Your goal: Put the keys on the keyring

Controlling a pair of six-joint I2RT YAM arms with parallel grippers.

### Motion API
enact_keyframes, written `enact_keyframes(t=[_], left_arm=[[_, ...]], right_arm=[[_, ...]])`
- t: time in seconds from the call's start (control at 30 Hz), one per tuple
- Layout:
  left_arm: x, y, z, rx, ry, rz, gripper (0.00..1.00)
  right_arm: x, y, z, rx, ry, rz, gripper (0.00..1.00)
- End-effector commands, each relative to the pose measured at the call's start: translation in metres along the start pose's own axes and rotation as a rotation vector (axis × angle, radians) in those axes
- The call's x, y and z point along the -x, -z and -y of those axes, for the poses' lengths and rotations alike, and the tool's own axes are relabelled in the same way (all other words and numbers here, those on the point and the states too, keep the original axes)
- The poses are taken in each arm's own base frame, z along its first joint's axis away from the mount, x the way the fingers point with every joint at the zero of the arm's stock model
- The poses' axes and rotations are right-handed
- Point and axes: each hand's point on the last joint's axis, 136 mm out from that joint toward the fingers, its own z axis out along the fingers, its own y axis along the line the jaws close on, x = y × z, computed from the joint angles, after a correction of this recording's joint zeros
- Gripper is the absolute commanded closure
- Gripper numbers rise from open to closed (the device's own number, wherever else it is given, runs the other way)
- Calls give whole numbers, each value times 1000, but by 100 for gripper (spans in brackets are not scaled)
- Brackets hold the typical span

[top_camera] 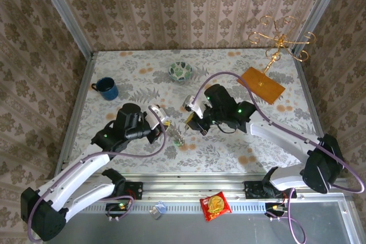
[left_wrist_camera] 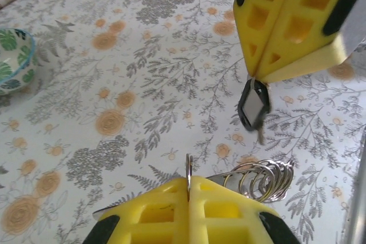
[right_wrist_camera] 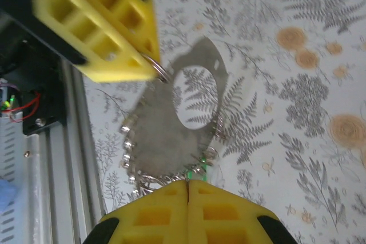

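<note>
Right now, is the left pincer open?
No, the left pincer is shut on a thin metal ring, its yellow fingers pressed together.

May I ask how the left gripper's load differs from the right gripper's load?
The left gripper pinches a thin ring edge-on, silvery rings bunched beside it; the right gripper pinches a dark-rimmed key. The ring barely clears its jaws; the key hangs well clear of its own. Both pairs of jaws are shut, above the table.

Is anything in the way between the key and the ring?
Nothing visible is. The right gripper, jaws shut, dangles the key close to the ring, which is pinched in the left gripper. There is an open gap between them.
</note>
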Motion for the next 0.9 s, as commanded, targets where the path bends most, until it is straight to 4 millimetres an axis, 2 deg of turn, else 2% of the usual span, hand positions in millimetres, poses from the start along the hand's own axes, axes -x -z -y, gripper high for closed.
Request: enact_keyframes(t=[0.0,0.53,0.87], left_arm=[[23,2,9,-54,7,51,100],[28,-9,19,-123,67,78,100],[26,-10,22,-147,81,77,100]], right_arm=[[19,8,-13,58,83,99,100],[25,-9,-25,60,159,103,100],[24,-18,-16,2,157,83,100]])
